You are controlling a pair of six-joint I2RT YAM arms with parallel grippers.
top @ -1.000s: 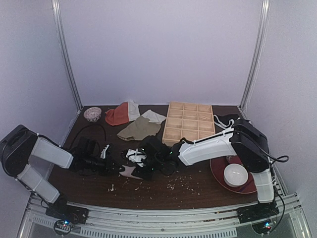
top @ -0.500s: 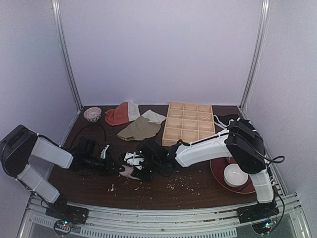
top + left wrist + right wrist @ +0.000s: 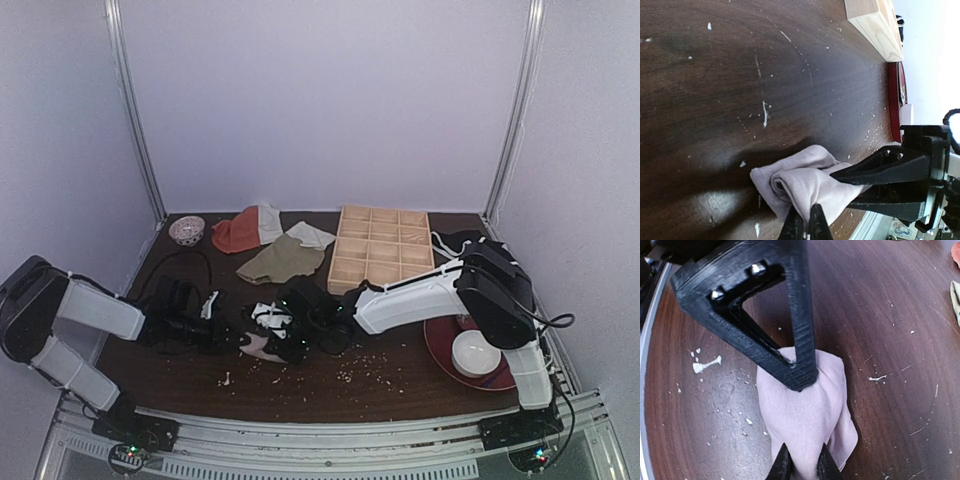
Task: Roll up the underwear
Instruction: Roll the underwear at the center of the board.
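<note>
Underwear (image 3: 805,410) lies bunched up in a soft pink lump on the brown table (image 3: 400,385), near the front edge and a bit left of the middle. Both of my arms reach down to it. My left gripper (image 3: 804,227) has its jaws shut tight, and they pinch one edge of the pink cloth. My right gripper (image 3: 800,467) comes in from the other side. Its jaws are squeezed on a fold of the same cloth, with only the cloth between them. The two grippers sit very close, almost tip to tip, over the lump.

Little white crumbs (image 3: 365,365) are spread on the table around it. Off to the right I see a red plate (image 3: 440,350) with a white bowl (image 3: 475,352) on it. Farther back sits a wooden tray (image 3: 380,250) with many small boxes in it. Beside it on the left lies an olive-green cloth (image 3: 280,262). Behind that is an orange-red and white cloth (image 3: 245,230). A small bowl (image 3: 187,230) stands in the far left corner.
</note>
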